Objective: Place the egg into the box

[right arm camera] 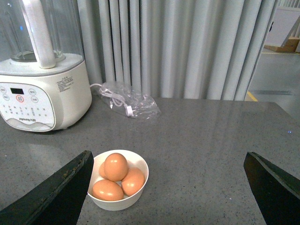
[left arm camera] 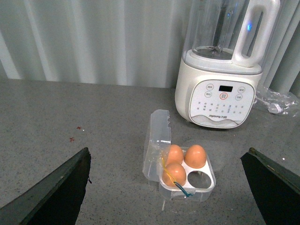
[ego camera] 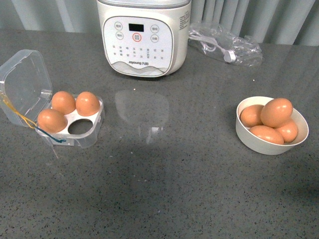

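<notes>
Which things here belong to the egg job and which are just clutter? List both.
Job: top egg in the bowl; box with one free cup.
Lying about: blender; bagged cable.

1. Blender (ego camera: pixel 143 37): jug chopped off by the front view's top edge, button labels too tiny to read.
2. Bowl (ego camera: pixel 271 147): top egg (ego camera: pixel 276 112) covers parts of the three under it.
3. Left claw (left arm camera: pixel 168 149), right claw (right arm camera: pixel 168 153): only dark finger ends show, the rest runs off frame.
4. Bag (ego camera: pixel 224 42): white cable shows through the plastic.
</notes>
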Controlling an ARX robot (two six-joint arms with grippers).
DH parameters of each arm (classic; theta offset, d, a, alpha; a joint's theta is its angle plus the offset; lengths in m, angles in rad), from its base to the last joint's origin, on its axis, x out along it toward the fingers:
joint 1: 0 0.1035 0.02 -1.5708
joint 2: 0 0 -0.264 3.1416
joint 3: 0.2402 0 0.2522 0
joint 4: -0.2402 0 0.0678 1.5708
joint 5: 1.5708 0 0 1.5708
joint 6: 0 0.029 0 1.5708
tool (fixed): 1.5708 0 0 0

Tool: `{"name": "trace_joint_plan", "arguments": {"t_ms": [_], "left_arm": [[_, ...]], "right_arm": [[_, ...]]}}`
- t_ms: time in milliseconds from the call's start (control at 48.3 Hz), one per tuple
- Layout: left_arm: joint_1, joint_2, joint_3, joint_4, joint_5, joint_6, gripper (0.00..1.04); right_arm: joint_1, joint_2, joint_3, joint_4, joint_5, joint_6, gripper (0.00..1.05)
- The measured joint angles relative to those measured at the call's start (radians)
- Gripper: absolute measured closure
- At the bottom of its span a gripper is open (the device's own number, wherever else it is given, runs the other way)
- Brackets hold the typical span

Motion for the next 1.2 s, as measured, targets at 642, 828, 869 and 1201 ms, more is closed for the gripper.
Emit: {"name": "trace_joint_plan", "arguments": {"t_ms": [642,828,869,1201], "left_arm": [[0.000,0.000,0.000,0.000,0.000,0.000,0.07],[0.000,0.000,0.000,0.000,0.000,0.000,0.07],[0.000,0.000,0.000,0.000,-0.002,0.000,0.07],[0.000,0.000,0.000,0.000,0.000,0.000,0.07]], "right_arm": [[0.000,0.000,0.000,0.000,0.000,0.000,0.07],[0.050,0.041,0.008,-0.004,0.149,-0.058,0.07],[0.092,0.109,0.023,0.003,0.257,-0.112,0.07],[0.124,0.864,0.389,-0.042,0.084,-0.088,0.07]]}}
